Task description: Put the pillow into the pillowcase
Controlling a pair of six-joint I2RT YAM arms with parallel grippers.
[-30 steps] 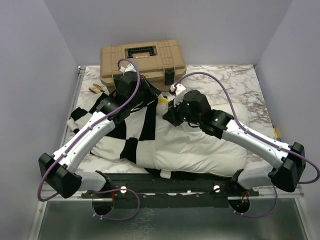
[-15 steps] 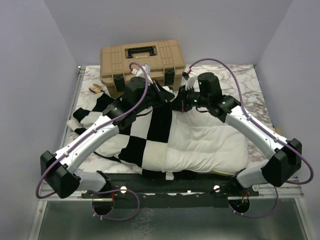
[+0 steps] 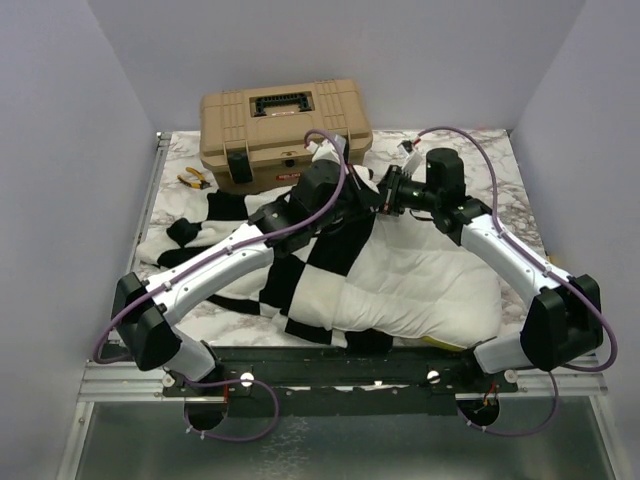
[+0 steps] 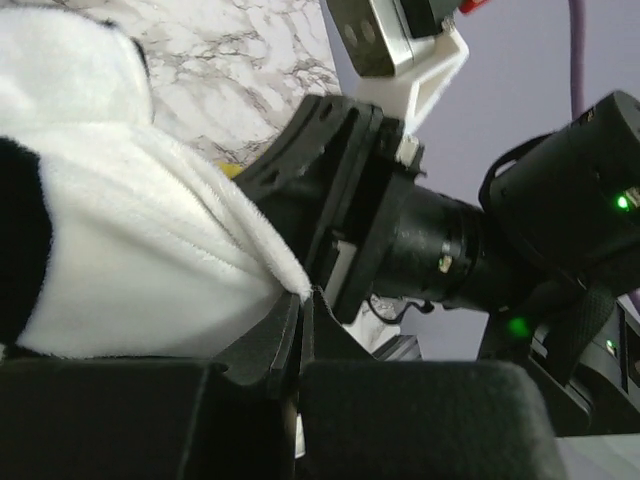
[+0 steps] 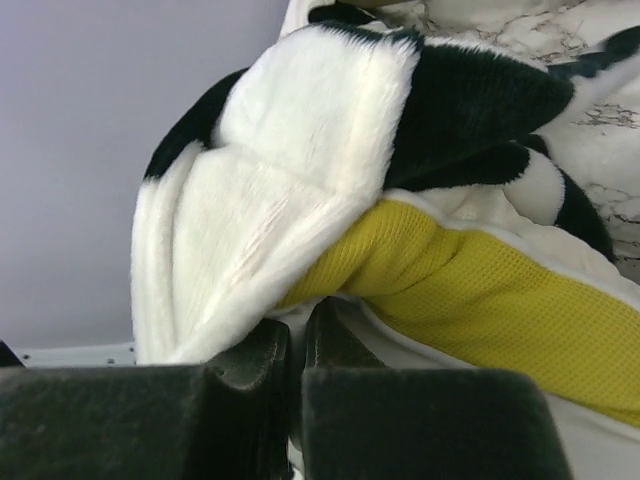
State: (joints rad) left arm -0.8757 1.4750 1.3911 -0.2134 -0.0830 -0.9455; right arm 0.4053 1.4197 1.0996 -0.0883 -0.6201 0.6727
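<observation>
my left gripper is pinched tight on the fleecy white rim of the checked pillowcase. my right gripper is clamped on the yellow mesh edge of the plump quilted white pillow, which lies on the marble table, its left half under the floppy case, near of the tan toolbox.
</observation>
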